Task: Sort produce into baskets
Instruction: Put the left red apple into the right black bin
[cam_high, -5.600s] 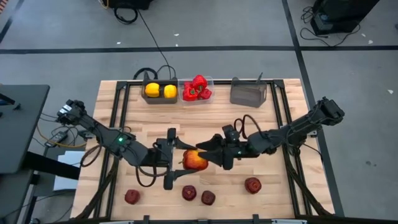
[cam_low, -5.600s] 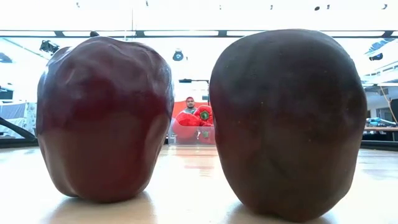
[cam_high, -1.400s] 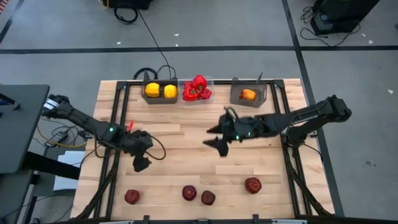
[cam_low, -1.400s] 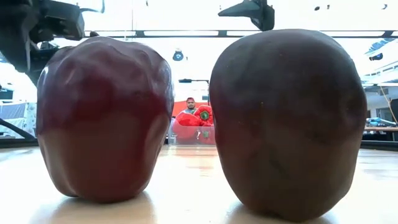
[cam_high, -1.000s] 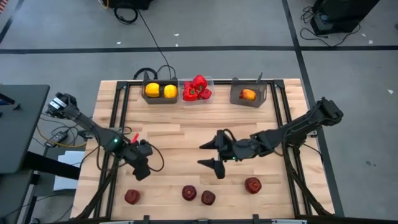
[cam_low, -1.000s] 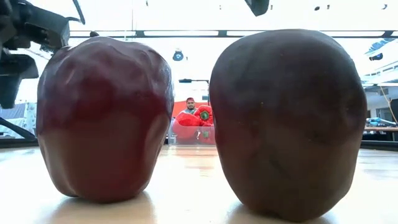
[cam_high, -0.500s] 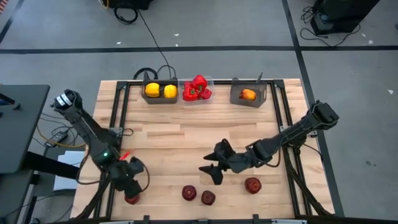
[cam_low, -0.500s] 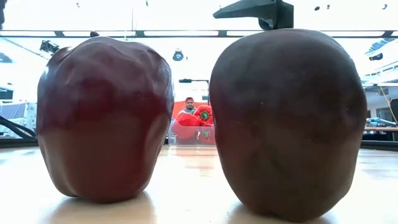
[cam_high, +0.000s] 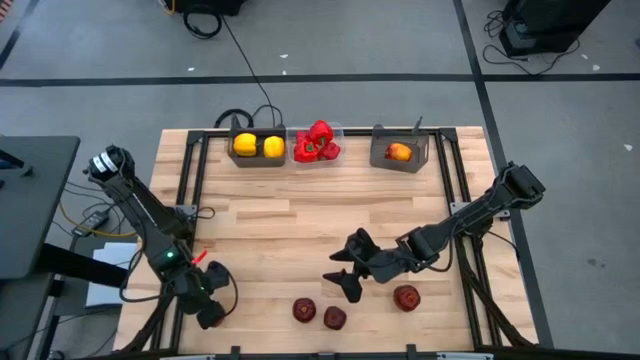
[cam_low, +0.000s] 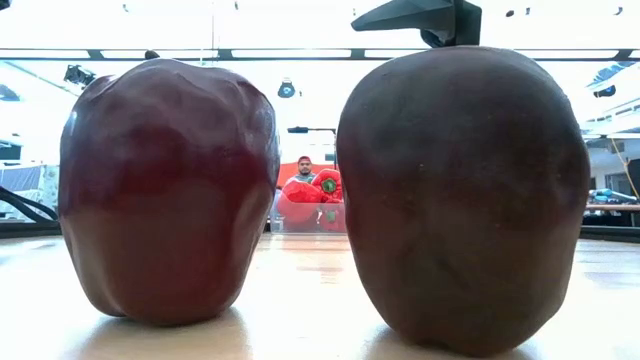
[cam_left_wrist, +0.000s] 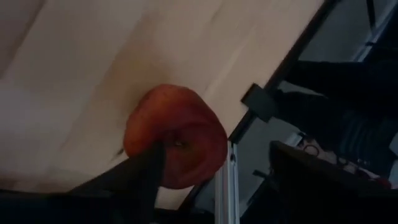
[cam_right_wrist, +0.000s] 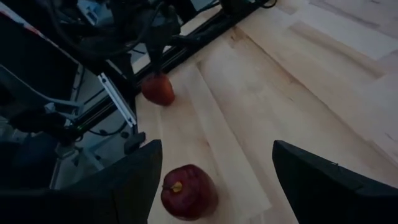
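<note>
**Two pairs of jaws over the front-row apples**

Both of my jaws stand wide and hold nothing. My left gripper hangs over the dark red round apple at the table's front left corner; in my left wrist view that fruit sits between my fingers, one dark finger crossing its face, though I cannot tell whether I touch it. It lies just beside the black metal frame rail at the table edge. My right gripper hovers spread above the wooden table, with a second dark red apple lying between and just ahead of my fingers. A third apple lies near it, with a clear gap between them, and a fourth rests behind my right wrist.

Ahead of both jaws, well apart, stand the baskets: a dark grey bin with two yellow peppers, a clear plastic bin of red peppers, and a dark grey bin holding one reddish fruit.

My worries: closing left off-centre could roll the apple against the rail or off the table edge. On the right, a descending finger could strike the neighbouring apple and knock both away.
</note>
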